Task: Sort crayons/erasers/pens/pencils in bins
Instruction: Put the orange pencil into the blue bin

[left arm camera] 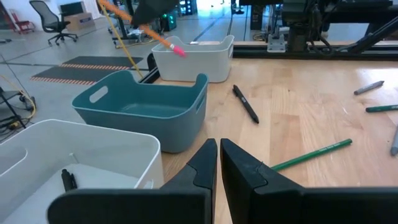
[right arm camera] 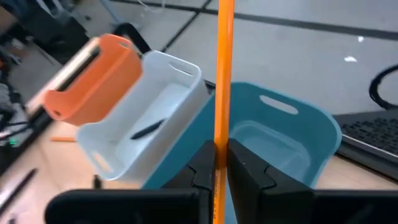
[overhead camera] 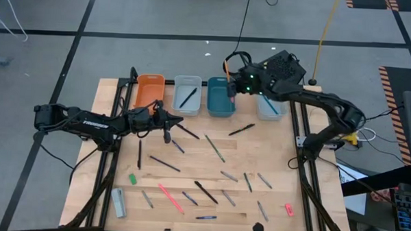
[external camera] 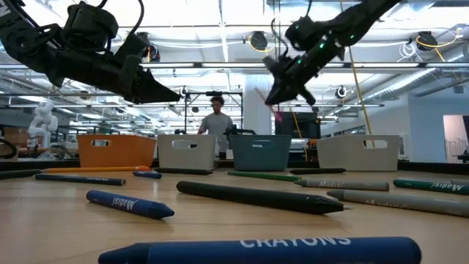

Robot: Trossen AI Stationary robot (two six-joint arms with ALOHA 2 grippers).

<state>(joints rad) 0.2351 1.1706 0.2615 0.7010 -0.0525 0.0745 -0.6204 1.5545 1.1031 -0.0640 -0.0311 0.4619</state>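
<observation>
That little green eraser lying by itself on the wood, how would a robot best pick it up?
Straight down from above, I'd say. The green eraser is a short chunky block lying flat on the table, with bare wood all round it. A tool could probably close across its narrow width, at its middle, touching nothing else. The left tool looks nearer.

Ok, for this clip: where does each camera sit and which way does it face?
High: overhead, straight down on the table; both arms show.
Low: table-top height, level across crayons to the bins; arms enter from above.
Left wrist: behind the shut left pincer, facing the teal bin.
Right wrist: behind the right pincer, shut on an orange pencil, above the teal bin.
Shared: every view shows the teal bin.
</observation>
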